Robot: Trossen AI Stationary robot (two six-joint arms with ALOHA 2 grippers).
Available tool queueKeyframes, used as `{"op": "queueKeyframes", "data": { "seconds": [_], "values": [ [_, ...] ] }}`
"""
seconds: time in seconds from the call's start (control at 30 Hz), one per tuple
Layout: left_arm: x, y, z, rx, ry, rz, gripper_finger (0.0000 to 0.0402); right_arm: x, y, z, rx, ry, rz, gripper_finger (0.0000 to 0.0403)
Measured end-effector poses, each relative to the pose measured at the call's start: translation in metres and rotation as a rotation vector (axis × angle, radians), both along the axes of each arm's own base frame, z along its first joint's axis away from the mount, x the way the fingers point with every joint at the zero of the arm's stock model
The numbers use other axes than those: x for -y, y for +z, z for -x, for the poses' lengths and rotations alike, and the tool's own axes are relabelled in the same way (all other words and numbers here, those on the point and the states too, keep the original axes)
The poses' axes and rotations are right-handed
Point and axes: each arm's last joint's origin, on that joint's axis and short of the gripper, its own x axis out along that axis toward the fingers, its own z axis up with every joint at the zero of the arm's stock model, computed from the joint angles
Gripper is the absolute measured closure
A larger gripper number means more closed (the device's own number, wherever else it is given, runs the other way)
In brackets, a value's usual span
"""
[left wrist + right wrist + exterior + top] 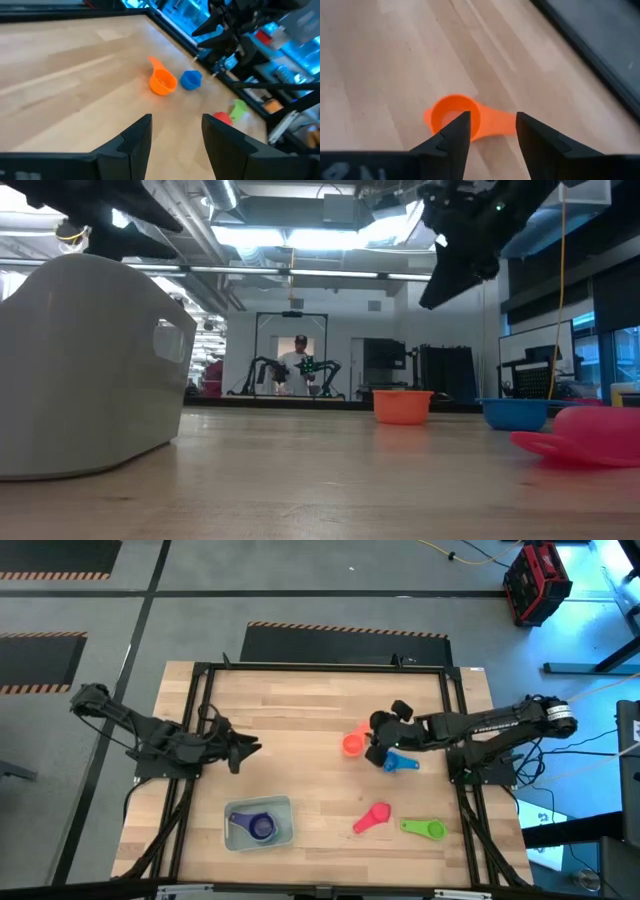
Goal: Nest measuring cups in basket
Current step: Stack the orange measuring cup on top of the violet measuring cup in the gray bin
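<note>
Hovering above orange cup [454, 117]: right gripper [490, 131], fingers apart, empty; cup directly beneath.

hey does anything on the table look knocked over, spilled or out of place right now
Nothing stands out. The orange cup, blue cup, pink cup and green cup lie loose on the table, none damaged; a purple cup sits in the basket.
</note>
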Motion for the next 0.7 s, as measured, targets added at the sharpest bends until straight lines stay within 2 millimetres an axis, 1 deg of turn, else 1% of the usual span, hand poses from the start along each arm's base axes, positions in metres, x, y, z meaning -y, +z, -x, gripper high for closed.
{"op": "queueKeyframes", "data": {
  "seconds": [0.23, 0.4, 0.47, 0.63, 0.7],
  "values": [
    [-0.001, -0.005, -0.006, -0.050, 0.013, -0.044, 0.0236, 0.013, -0.002, 0.000, 0.074, -0.142, -0.258, 0.0240],
    [0.001, -0.010, -0.011, -0.082, 0.009, -0.056, 0.0236, 0.021, -0.003, 0.000, 0.110, -0.213, -0.424, 0.0240],
    [0.002, -0.012, -0.012, -0.095, 0.008, -0.061, 0.0236, 0.023, -0.008, 0.001, 0.114, -0.236, -0.451, 0.0240],
    [0.004, -0.016, -0.016, -0.126, 0.007, -0.074, 0.0236, 0.029, -0.029, 0.009, 0.080, -0.287, -0.463, 0.0240],
    [0.004, -0.017, -0.017, -0.135, 0.001, -0.074, 0.0236, 0.032, -0.036, 0.010, 0.107, -0.311, -0.478, 0.0240]
  ]
}}
